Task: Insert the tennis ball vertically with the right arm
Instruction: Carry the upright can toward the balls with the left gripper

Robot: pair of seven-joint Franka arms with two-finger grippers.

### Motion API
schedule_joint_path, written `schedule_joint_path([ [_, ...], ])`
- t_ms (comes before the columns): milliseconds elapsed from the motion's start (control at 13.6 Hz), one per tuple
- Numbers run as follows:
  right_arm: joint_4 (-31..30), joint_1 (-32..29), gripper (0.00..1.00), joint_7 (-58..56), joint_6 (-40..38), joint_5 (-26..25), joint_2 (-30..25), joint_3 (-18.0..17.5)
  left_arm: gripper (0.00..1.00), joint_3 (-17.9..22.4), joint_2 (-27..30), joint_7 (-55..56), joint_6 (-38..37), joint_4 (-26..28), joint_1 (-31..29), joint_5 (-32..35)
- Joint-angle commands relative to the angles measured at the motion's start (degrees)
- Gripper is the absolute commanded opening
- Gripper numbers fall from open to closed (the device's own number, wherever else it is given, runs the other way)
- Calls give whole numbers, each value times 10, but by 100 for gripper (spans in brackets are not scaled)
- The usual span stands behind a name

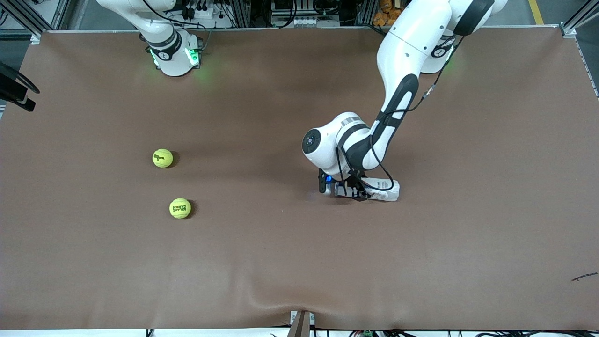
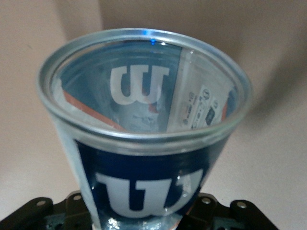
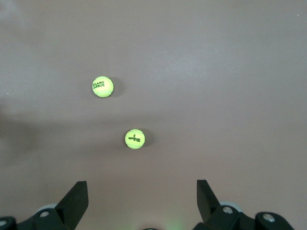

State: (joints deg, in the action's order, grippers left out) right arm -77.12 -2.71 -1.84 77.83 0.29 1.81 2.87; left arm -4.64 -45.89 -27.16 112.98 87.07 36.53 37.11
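Observation:
Two yellow tennis balls lie on the brown table toward the right arm's end: a Wilson ball (image 1: 162, 158) (image 3: 135, 138) and a Roland Garros ball (image 1: 180, 208) (image 3: 102, 86) nearer the front camera. A clear ball can (image 1: 386, 189) (image 2: 144, 129) with a blue Wilson label lies on its side near the table's middle, and I see nothing inside it through its open mouth. My left gripper (image 1: 353, 192) is shut on the can. My right gripper (image 3: 142, 189) hangs open high over the two balls, holding nothing. In the front view only the right arm's base (image 1: 173, 51) and gripper show.
My black right gripper juts in at the table edge at the right arm's end. A small dark scrap (image 1: 585, 277) lies near the corner at the left arm's end, close to the front camera. The brown cover (image 1: 281, 262) ripples along its front edge.

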Motion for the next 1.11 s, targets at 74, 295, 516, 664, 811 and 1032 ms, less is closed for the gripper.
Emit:
schedule_joint_path([
  [74,-1,-16,100,4,-4,9,-4,-9,63,-26,-3,3,3,-41,1,4],
  [295,-1,-16,100,4,-3,9,-4,-9,63,-44,-3,4,33,-72,2,-11],
  [516,-1,-16,100,4,-3,9,-2,-9,63,-48,-2,-3,49,-109,3,-15],
  [664,-1,-15,100,4,-3,9,-2,-9,63,-59,-2,2,80,-122,2,-19],
  [811,-1,-13,100,4,0,9,-2,-10,63,-58,-2,11,135,-123,2,-58],
  [1032,-1,-16,100,3,1,8,9,-10,63,-58,-4,29,196,-124,-2,-74],
])
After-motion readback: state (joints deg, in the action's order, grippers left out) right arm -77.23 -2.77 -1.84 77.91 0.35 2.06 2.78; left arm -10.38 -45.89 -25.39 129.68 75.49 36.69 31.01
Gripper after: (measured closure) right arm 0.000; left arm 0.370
